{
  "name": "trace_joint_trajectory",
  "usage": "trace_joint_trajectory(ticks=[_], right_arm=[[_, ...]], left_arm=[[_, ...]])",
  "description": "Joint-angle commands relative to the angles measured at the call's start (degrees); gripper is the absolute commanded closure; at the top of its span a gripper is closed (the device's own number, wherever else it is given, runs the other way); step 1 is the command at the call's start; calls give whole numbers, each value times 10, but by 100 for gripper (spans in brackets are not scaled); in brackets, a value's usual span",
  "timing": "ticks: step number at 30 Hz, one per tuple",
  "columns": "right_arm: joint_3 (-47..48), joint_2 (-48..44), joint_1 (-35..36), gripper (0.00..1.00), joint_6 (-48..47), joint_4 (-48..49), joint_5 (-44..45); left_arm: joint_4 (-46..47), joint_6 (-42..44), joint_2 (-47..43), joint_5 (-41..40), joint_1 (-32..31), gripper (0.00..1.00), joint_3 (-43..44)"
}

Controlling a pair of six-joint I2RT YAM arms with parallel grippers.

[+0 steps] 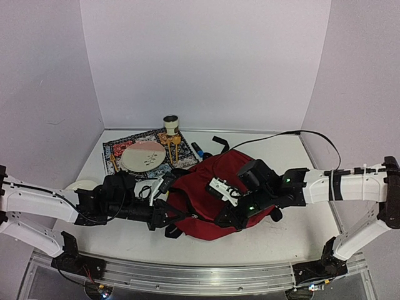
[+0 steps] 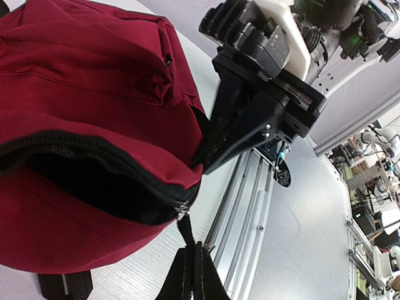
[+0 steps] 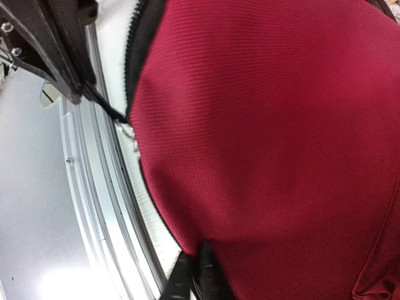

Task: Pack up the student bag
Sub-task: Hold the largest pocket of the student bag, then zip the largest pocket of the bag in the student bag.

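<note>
The student bag (image 1: 209, 203), a dark-red backpack, lies in the middle of the table with its zipped mouth partly open and dark lining showing (image 2: 81, 181). At the near left corner of the bag, my left gripper (image 2: 196, 247) is shut on the black zipper pull (image 2: 185, 230). My right gripper (image 3: 192, 253) is shut on the bag's red fabric (image 3: 269, 137) at the near edge, just beside the zipper end. From above, the two grippers (image 1: 164, 219) (image 1: 228, 219) meet the bag from the left and from the right.
Behind the bag lies a patterned mat (image 1: 122, 147) with a pink plate (image 1: 143, 156), wooden utensils (image 1: 170, 149) and a small cup (image 1: 171, 124). A blue marker (image 1: 199, 150) lies nearby. A black cable (image 1: 300, 133) crosses the back right. The metal rail (image 1: 200, 275) runs along the near edge.
</note>
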Motion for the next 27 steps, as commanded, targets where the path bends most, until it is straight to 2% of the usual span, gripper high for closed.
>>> trace_joint_trajectory(ticks=[1, 7, 12, 20, 27], right_arm=[[-6, -31, 2, 100, -13, -40, 33], [-41, -100, -2, 100, -5, -84, 80], [-58, -141, -9, 100, 16, -95, 84], [-42, -145, -16, 100, 53, -157, 137], [-39, -193, -25, 100, 80, -205, 167]], left_arm=[[7, 5, -34, -51, 2, 100, -1], [-25, 10, -37, -96, 8, 100, 4], [-93, 11, -40, -174, 28, 100, 18], [-140, -13, -60, -254, 101, 100, 25], [-162, -22, -68, -278, 147, 100, 33]])
